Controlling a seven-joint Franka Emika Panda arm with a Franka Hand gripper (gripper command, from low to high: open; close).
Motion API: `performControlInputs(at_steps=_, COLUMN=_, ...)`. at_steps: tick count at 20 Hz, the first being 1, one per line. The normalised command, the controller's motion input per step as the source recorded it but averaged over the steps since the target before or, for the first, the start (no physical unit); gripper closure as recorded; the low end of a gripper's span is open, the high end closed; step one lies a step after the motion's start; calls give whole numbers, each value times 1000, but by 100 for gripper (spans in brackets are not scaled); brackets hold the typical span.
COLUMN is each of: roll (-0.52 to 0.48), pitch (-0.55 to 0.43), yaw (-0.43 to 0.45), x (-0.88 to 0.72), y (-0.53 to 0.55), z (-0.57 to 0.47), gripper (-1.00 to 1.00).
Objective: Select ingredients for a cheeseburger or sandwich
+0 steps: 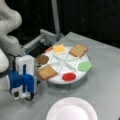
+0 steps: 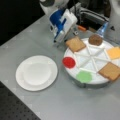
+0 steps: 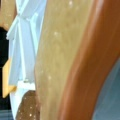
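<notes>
Gripper sitting at left of a front view, right beside near bread square at tray edge; jaws open. Wrist view filling with that bread square, close up. All ingredients lying around tray rim: second bread, cheese, patty, lettuce, red disc. Paper plate lying bare at lower left.

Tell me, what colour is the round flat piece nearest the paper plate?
Red; the red disc shows best in a front view.
</notes>
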Motion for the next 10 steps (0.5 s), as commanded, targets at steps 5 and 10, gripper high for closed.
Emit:
performControlInputs(at_steps=5, roll=254, pitch=-112, yaw=77, x=231, y=-178, z=-176, gripper=100)
performControlInputs(at_steps=10, roll=245, pitch=-106, yaw=50, x=251, y=-225, z=-185, gripper=100)
